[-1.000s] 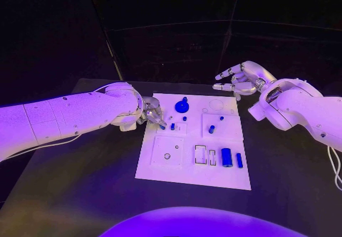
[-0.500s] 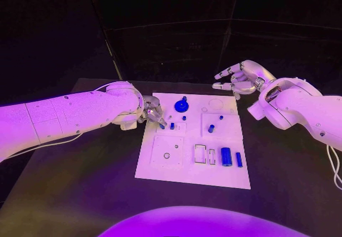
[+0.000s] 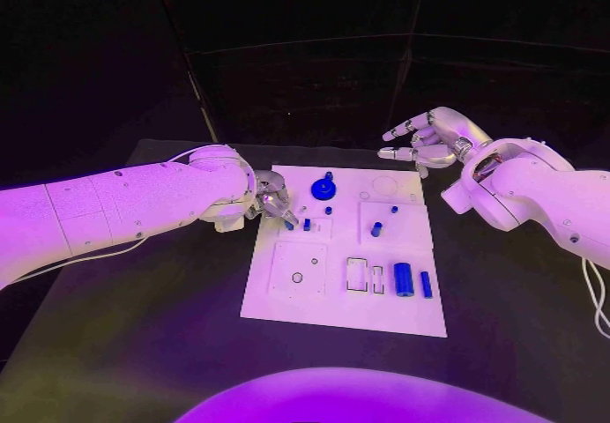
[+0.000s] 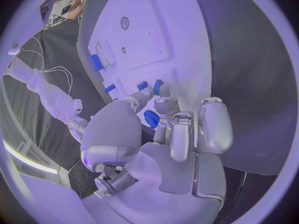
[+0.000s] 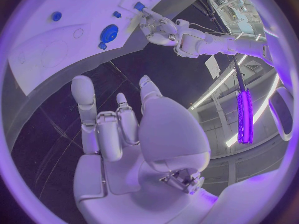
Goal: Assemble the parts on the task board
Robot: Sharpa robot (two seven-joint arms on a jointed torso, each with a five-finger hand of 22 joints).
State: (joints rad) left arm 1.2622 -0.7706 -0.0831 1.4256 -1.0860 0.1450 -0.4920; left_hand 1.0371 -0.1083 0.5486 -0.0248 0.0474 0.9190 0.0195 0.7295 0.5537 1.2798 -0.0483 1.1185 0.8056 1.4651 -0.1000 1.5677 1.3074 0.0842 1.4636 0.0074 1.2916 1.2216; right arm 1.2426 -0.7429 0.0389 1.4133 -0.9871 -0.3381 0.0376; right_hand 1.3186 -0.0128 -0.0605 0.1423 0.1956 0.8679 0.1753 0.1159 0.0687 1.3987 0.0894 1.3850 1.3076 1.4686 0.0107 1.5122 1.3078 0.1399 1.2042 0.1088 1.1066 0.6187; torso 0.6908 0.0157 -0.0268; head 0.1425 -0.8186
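White task board (image 3: 333, 291), left hand (image 3: 270, 204) at its edge

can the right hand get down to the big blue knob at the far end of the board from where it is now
Probably yes. The right hand hovers open above the far right corner of the board, with nothing between it and the knob. The left hand works at the board's left edge, just beside the knob, so it may crowd the approach.
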